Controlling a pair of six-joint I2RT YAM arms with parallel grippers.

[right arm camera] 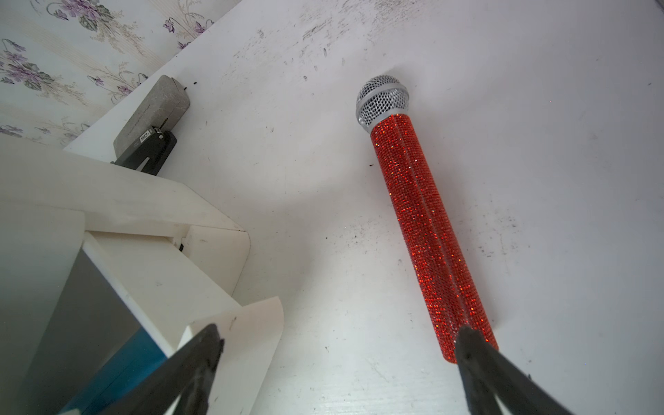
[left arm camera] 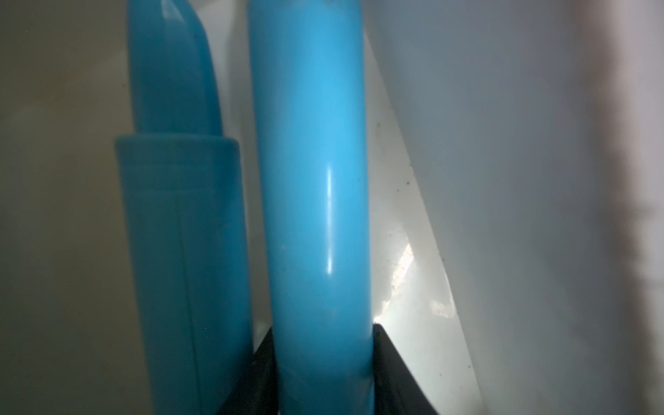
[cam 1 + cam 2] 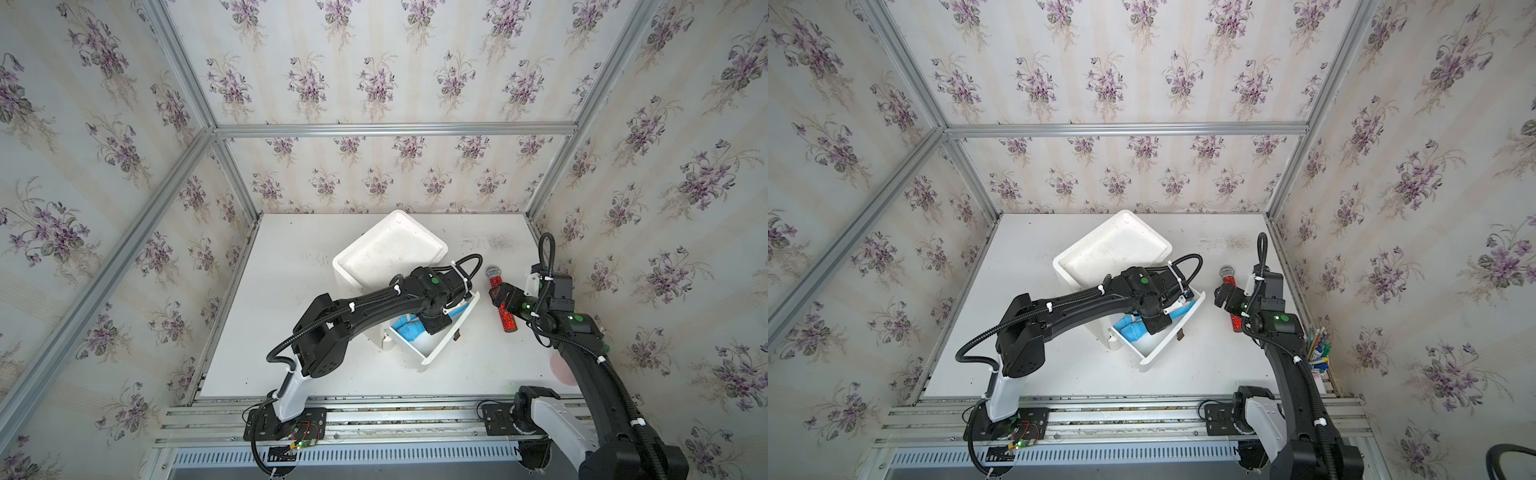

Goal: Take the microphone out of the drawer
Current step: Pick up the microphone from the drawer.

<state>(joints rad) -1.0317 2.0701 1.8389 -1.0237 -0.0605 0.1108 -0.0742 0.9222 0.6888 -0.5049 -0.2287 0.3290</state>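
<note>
The red glitter microphone (image 3: 508, 320) (image 3: 1235, 323) (image 1: 427, 222), with a silver mesh head, lies on the white table to the right of the open drawer (image 3: 451, 332) (image 3: 1167, 341). My right gripper (image 3: 501, 297) (image 1: 341, 332) hovers open just above the microphone's middle; one fingertip overlaps its tail end in the wrist view. My left gripper (image 3: 432, 323) (image 2: 323, 332) reaches down into the drawer. Its black fingers press both sides of a smooth blue tube (image 2: 312, 179). A second blue piece (image 2: 179, 251) with a collar lies beside it.
The drawer belongs to a white cabinet (image 3: 386, 249) standing askew mid-table. A grey stapler-like object (image 1: 151, 118) lies behind it near the back wall. A pink disc (image 3: 561, 368) and a cup of pens (image 3: 1318, 349) sit at the table's right edge.
</note>
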